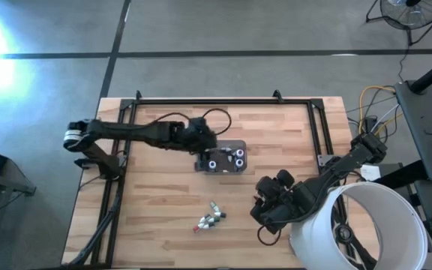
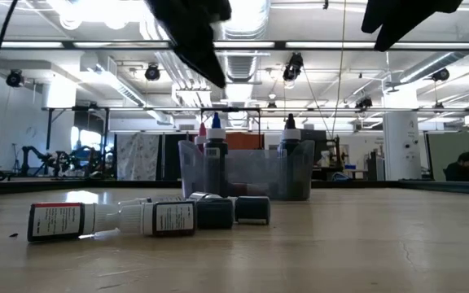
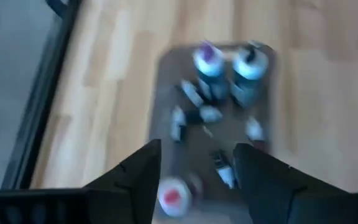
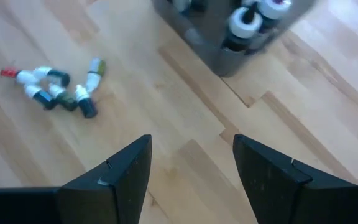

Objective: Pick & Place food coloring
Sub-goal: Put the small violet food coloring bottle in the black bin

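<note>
My left gripper [image 3: 194,171] hangs released over the grey tray [image 1: 221,160], mid-frame in the high view. The loose bottles [image 1: 210,219] lie lower centre; light and slick, I'd pinch one across its body. My right gripper [image 4: 191,162] is open too. All the views show bottles standing upright in the tray.

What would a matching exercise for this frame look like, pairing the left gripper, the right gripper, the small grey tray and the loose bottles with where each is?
Things:
1. left gripper
2. right gripper
3. small grey rectangular tray
4. cluster of tiny loose food coloring bottles

Places:
A. lying on bare wood, in front of the tray
B. open, over the tray
C. mid-table, holding upright bottles
D. open, over bare wood

Pairs: 1-B, 2-D, 3-C, 4-A
</note>
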You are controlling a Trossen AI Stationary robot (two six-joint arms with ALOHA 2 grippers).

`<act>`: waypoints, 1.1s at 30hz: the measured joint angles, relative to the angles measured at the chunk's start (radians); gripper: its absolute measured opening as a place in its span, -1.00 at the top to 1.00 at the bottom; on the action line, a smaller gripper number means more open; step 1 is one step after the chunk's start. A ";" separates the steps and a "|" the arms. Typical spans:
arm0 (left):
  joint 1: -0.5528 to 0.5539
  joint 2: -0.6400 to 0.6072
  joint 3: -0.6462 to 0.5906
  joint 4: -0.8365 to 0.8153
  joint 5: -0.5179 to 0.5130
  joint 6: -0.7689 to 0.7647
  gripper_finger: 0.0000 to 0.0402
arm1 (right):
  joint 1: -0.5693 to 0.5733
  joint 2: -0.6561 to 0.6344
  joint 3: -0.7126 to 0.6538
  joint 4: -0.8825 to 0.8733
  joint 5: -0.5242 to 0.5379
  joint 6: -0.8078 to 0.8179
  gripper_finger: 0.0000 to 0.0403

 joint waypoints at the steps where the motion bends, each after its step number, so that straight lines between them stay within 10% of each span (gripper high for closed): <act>1: -0.016 -0.020 0.007 -0.056 0.012 -0.005 0.11 | -0.002 0.000 0.000 0.019 -0.006 -0.045 -0.09; 6: -0.141 -0.144 -0.053 -0.178 0.142 -0.033 0.10 | -0.058 0.030 -0.014 0.171 -0.114 -0.392 -0.09; 14: -0.381 -0.265 -0.297 -0.160 0.050 -0.302 0.10 | -0.175 0.127 -0.025 0.371 -0.288 -0.714 -0.09; 21: -0.530 -0.274 -0.503 0.050 0.039 -0.593 0.10 | -0.238 0.219 -0.025 0.521 -0.514 -0.776 -0.09; 33: -0.586 -0.263 -0.676 0.240 0.039 -0.727 0.10 | -0.235 0.397 -0.026 0.666 -0.485 -0.773 -0.09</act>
